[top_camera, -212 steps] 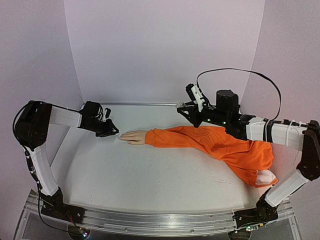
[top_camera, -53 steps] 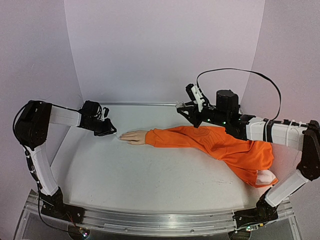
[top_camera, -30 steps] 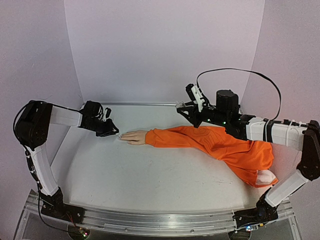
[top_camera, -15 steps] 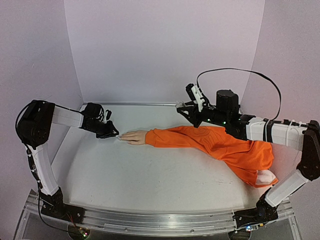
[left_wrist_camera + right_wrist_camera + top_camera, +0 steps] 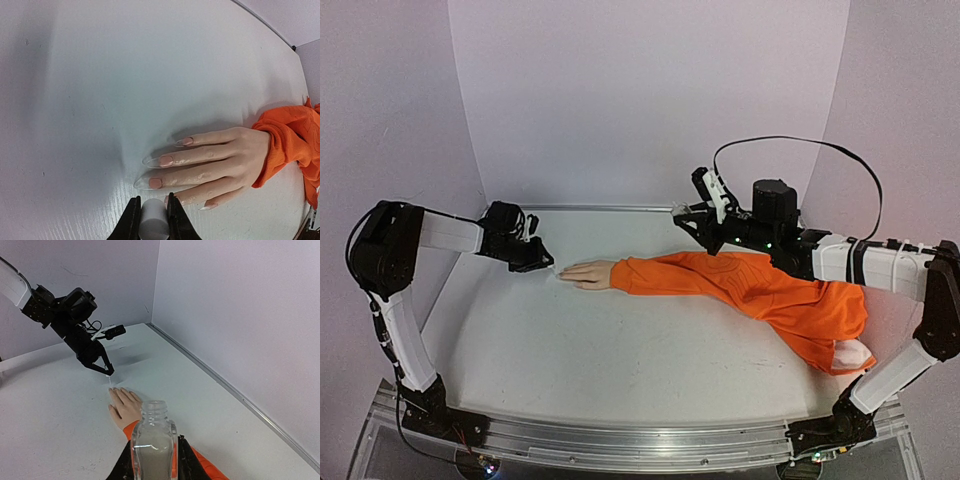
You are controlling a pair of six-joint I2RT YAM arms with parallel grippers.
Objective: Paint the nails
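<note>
A pale mannequin hand [image 5: 588,273] lies flat on the table, sticking out of an orange sleeve [image 5: 740,280]. Its nails [image 5: 166,161] are long and pointed, with pinkish patches near their bases. My left gripper [image 5: 152,202] is shut on a white cylindrical brush cap [image 5: 152,222], just off the fingertips of the hand [image 5: 215,160]. In the top view this gripper [image 5: 548,266] sits left of the hand. Above the sleeve, my right gripper [image 5: 152,460] is shut on a small clear bottle [image 5: 153,440], which stands upright with its mouth uncapped. The brush tip is hidden.
The sleeve runs right to a bunched end [image 5: 845,350] near the right arm's base. White walls [image 5: 650,100] enclose the table on three sides, with a metal seam [image 5: 225,382] along the back edge. From the right wrist view, the left gripper [image 5: 95,362] hangs over the hand [image 5: 124,402].
The left gripper has shifted very slightly left, away from the fingertips. The right arm and bottle have not moved.
</note>
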